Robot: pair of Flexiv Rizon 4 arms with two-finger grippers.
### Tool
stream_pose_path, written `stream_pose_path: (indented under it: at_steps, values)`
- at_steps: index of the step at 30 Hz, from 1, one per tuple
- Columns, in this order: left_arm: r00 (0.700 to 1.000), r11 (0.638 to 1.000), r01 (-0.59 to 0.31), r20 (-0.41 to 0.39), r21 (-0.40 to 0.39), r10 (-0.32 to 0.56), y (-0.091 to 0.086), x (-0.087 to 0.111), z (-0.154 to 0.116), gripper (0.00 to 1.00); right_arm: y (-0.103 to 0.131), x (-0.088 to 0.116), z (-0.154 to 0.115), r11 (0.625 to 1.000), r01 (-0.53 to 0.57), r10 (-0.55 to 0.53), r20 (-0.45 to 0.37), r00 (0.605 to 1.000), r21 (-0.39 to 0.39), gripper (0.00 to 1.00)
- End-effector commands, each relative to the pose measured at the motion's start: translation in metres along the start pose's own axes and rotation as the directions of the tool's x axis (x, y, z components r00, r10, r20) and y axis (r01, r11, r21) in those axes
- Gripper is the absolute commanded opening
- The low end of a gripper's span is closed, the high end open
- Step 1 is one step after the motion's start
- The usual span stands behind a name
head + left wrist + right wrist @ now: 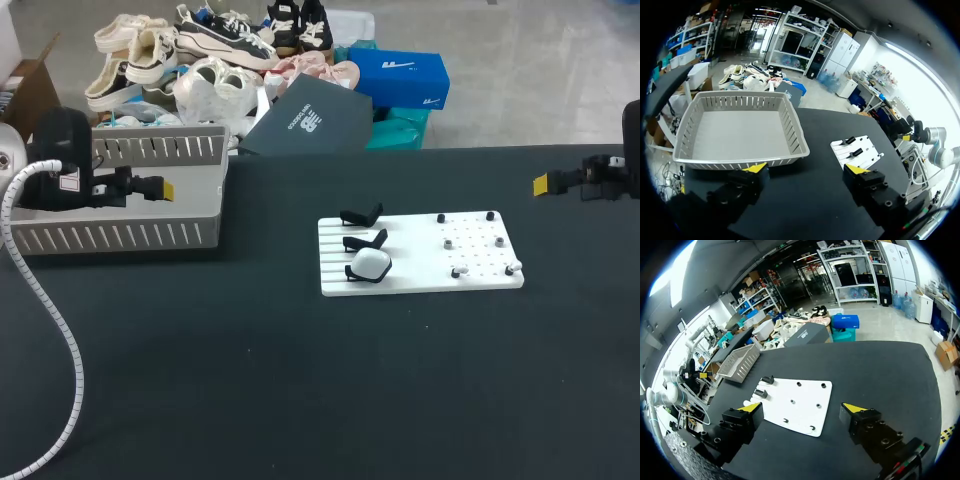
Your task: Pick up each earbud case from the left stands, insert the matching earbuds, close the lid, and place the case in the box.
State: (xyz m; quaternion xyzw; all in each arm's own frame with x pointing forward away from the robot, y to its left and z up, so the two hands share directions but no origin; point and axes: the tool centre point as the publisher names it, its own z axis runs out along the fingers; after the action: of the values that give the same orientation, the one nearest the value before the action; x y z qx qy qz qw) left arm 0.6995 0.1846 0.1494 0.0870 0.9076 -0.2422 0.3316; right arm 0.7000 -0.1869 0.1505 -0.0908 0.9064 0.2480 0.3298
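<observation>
A white board (420,262) lies mid-table. Along its left side stand three black stands; the two far ones (362,215) are empty and the nearest holds a white earbud case (371,264). Small earbuds (450,242) sit on pegs on the board's right half. The grey slatted box (120,235) stands at the left. My left gripper (165,187) hovers open over the box's near wall, with the box (740,161) just ahead of its fingers (807,170). My right gripper (541,183) hangs open, right of the board, which lies ahead of it (802,407). Nothing is held.
The white board (856,150) shows to the right of the left gripper. In the right wrist view the board (795,400) lies between the fingers' line of sight, with the box (737,362) beyond it. A white coiled cable (55,330) trails from my left arm over the table's left part.
</observation>
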Motion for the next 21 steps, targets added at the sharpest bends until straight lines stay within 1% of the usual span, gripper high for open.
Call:
stream_pose_path:
  at_steps: [1, 5, 7, 8, 10, 12, 17, 18, 19, 20, 21]
  values:
    - [1.0, 1.0, -0.001, -0.004, 0.0, 0.001, 0.0, -0.001, 0.0, 1.0, 0.0, 0.0, 0.0, 1.0, 0.0, 0.0, -0.001, 1.0, 0.001, 1.0]
    - [1.0, 1.0, -0.001, -0.004, 0.0, 0.001, 0.0, -0.001, 0.0, 1.0, 0.0, 0.0, 0.0, 1.0, 0.0, 0.0, -0.001, 1.0, 0.001, 1.0]
    - [0.999, 0.998, -0.048, -0.011, 0.046, 0.048, -0.001, -0.001, 0.0, 1.0, 0.0, 0.0, 0.0, 1.0, 0.0, 0.0, -0.001, 1.0, 0.001, 1.0]
    - [0.999, 0.997, -0.044, -0.019, 0.062, 0.045, -0.004, 0.0, 0.0, 1.0, 0.0, 0.0, 0.0, 1.0, 0.0, 0.0, -0.001, 1.0, 0.001, 1.0]
    - [0.999, 0.997, -0.045, -0.021, 0.057, 0.046, -0.006, 0.0, 0.002, 1.0, 0.0, 0.0, 0.0, 1.0, 0.0, 0.0, -0.001, 1.0, 0.001, 1.0]
    - [0.997, 0.995, -0.065, -0.028, 0.073, 0.067, -0.008, 0.0, 0.004, 1.0, 0.0, 0.0, 0.0, 1.0, 0.0, 0.0, -0.001, 1.0, 0.001, 1.0]
    - [0.988, 0.981, -0.148, -0.021, 0.128, 0.152, -0.021, -0.005, 0.006, 1.0, 0.0, 0.0, 0.0, 1.0, 0.0, 0.0, -0.001, 1.0, 0.001, 1.0]
    - [0.985, 0.973, -0.166, -0.02, 0.162, 0.171, -0.025, -0.007, 0.007, 1.0, 0.0, 0.0, 0.0, 1.0, 0.0, 0.0, -0.001, 1.0, 0.001, 1.0]
    - [0.983, 0.969, -0.175, -0.019, 0.177, 0.181, -0.027, -0.008, 0.007, 1.0, 0.0, 0.0, 0.0, 1.0, 0.0, 0.0, -0.001, 1.0, 0.001, 1.0]
    - [0.976, 0.96, -0.21, -0.014, 0.185, 0.217, -0.033, -0.011, 0.008, 1.0, 0.0, 0.0, 0.0, 1.0, 0.0, 0.0, -0.001, 1.0, 0.001, 1.0]
    - [0.973, 0.955, -0.225, -0.008, 0.192, 0.23, -0.035, -0.012, 0.009, 1.0, 0.0, 0.0, 0.0, 1.0, 0.0, 0.0, -0.001, 1.0, 0.001, 1.0]
